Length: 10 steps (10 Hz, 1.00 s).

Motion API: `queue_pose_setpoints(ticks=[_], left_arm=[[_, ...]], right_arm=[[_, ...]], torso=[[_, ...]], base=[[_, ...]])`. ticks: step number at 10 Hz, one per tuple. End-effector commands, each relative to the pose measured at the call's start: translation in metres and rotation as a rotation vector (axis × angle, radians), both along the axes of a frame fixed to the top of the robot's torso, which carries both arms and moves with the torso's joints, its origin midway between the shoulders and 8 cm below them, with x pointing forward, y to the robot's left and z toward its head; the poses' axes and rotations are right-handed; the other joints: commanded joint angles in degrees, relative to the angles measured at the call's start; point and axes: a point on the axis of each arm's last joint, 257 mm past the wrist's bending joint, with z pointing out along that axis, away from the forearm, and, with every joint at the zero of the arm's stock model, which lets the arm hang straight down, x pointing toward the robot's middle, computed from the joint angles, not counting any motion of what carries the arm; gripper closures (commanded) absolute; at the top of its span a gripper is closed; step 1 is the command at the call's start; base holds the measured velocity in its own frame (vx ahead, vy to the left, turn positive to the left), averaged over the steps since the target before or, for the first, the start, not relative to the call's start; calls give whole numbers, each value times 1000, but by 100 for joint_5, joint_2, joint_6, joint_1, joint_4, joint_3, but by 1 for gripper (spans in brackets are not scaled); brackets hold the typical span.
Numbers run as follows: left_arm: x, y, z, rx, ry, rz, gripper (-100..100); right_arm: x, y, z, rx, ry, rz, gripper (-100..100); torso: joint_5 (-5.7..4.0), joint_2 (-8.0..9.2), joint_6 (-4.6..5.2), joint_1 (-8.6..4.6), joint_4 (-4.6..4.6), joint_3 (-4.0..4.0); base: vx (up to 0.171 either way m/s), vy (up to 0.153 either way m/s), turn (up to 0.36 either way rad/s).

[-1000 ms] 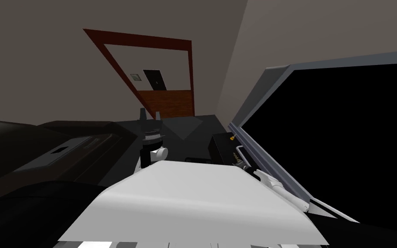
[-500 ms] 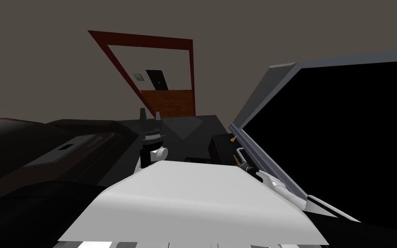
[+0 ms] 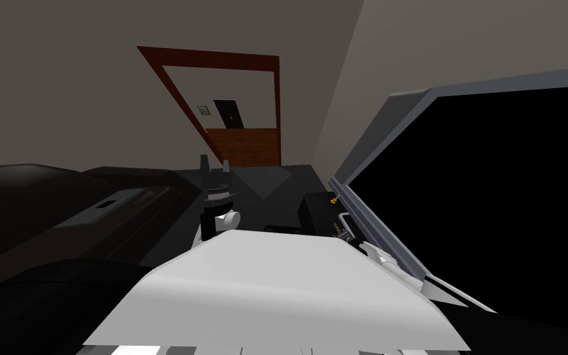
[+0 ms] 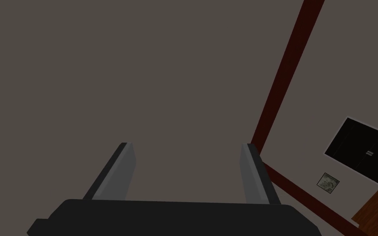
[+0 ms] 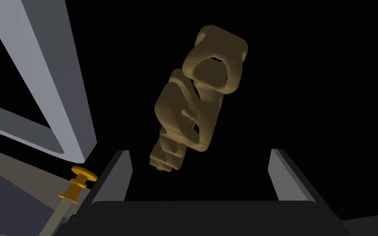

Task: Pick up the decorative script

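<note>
Holds right tool [image 5: 199, 152] spread before tan script [image 5: 196, 102] at its twelve o'clock, untouched; holds left tool [image 4: 186, 145] spread too.

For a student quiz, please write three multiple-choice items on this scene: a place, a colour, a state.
1. Where is the decorative script relative to the right gripper?
A) clamped between its fingers
B) ahead of it, facing the gap between its fingers
C) behind it
2. What colour is the script?
A) tan
B) white
C) red
3. How is the left gripper?
A) shut on the script
B) shut, empty
C) open, empty
Key: 1 B, the right wrist view shows it before the spread fingers, untouched; 2 A, tan against black; 3 C, its fingers stand apart, nothing between.
</note>
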Motion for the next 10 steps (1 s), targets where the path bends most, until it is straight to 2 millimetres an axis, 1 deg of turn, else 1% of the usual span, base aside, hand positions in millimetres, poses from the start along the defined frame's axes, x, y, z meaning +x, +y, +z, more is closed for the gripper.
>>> queue_pose_setpoints(ticks=[1,2,3,5,6,7,8,10], left_arm=[[0,0,0,0,0,0,0],[0,0,0,0,0,0,0],[0,0,0,0,0,0,0],[0,0,0,0,0,0,0],[0,0,0,0,0,0,0],[0,0,0,0,0,0,0],[0,0,0,0,0,0,0],[0,0,0,0,0,0,0]], right_arm=[[0,0,0,0,0,0,100],[0,0,0,0,0,0,100],[3,-6,3,-9,-5,-3,100],[3,-5,3,-8,-5,-2,100],[3,-5,3,-8,-5,-2,0],[1,6,-5,0,0,-4,100],[-4,-7,5,0,1,6,100],[-7,-15,11,1,2,12,100]], torso=[[0,0,0,0,0,0],[1,-3,0,4,-1,-2],[-32,-1,2,3,-16,-9],[-35,-9,3,-12,-18,-13],[-35,-10,3,-14,-18,-14],[-35,-11,3,-14,-18,-14],[-46,-11,1,-16,-22,-16],[-45,-21,6,-13,-27,-24]], base=[[0,0,0],[0,0,0],[0,0,0],[0,0,0],[0,0,0],[-1,-9,-13],[26,28,-85],[25,27,-90]])
